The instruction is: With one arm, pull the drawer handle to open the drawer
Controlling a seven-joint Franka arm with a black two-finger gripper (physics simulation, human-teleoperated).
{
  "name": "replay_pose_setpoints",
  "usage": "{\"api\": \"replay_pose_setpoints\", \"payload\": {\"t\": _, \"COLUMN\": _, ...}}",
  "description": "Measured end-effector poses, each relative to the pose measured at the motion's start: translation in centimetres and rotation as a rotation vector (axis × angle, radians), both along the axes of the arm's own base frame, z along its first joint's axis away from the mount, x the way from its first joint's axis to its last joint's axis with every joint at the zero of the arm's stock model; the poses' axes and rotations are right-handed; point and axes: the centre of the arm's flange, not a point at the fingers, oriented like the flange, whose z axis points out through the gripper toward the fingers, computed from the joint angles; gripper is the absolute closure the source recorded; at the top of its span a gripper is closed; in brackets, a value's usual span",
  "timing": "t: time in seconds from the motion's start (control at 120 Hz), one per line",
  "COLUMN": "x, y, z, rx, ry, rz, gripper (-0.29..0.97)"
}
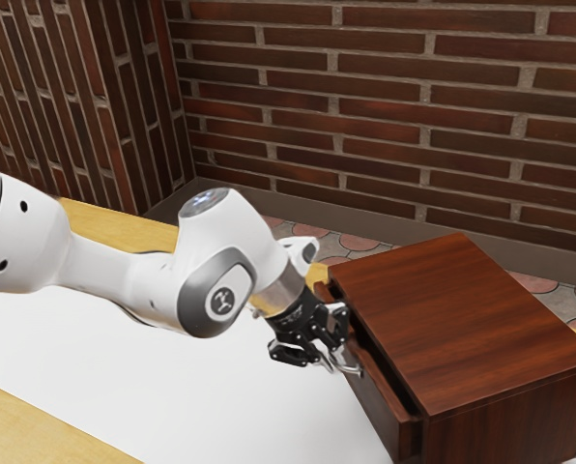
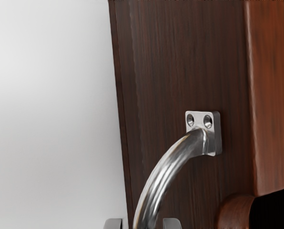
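Note:
A dark wooden cabinet [image 1: 462, 329] stands on the table at the exterior view's right. Its drawer front [image 1: 377, 385] faces the arm and juts out a little from the cabinet body. My black gripper [image 1: 329, 360] is at the curved metal handle [image 1: 346, 364] on that front. In the wrist view the handle [image 2: 173, 164] arcs down from its screwed mounting plate [image 2: 204, 131] on the drawer front [image 2: 180, 71] and passes between my two fingertips [image 2: 114, 223]. The fingers are still open around the bar, with a gap on both sides.
A white mat [image 1: 124, 387] covers the wooden table [image 1: 17, 425] under the arm. Behind the table are brick walls [image 1: 414, 87] and a tiled floor [image 1: 559, 290]. The cabinet's top is bare.

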Motion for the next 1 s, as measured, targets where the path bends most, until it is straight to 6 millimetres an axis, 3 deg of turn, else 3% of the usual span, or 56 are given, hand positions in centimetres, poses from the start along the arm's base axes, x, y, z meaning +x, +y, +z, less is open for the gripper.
{"api": "replay_pose_setpoints", "payload": {"t": 1.0, "x": -2.7, "y": 2.4, "z": 0.4, "rx": 0.064, "ry": -0.01, "rz": 0.016, "gripper": 0.67}}
